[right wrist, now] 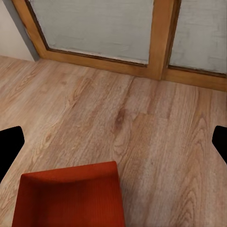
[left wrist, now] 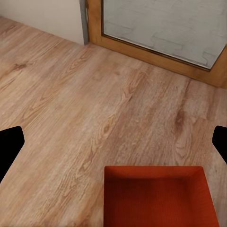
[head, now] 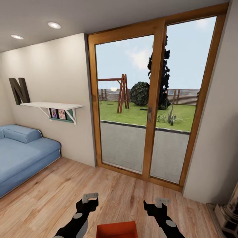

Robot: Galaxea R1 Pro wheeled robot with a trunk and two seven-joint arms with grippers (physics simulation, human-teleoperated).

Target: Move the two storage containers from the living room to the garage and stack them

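One orange-red open-topped storage container [head: 117, 229] sits low at the bottom edge of the head view, between my two arms, over the light wood plank floor [head: 109, 185] of the living room. It also appears in the left wrist view [left wrist: 158, 196] and the right wrist view [right wrist: 68, 196]. My left gripper [head: 90, 197] hovers ahead of the container's left side, open, with its fingertips [left wrist: 9, 146] wide apart. The right gripper [head: 162, 201] is level with it on the other side, also open, fingertips [right wrist: 9, 146] spread. Neither touches the container.
Wood-framed glass doors [head: 148, 109] stand straight ahead. A blue sofa [head: 23, 155] lies along the left wall under a white shelf [head: 53, 106]. A white wall [head: 218, 148] closes the right side, with a grey metal stove-like object [head: 228, 211] at its foot.
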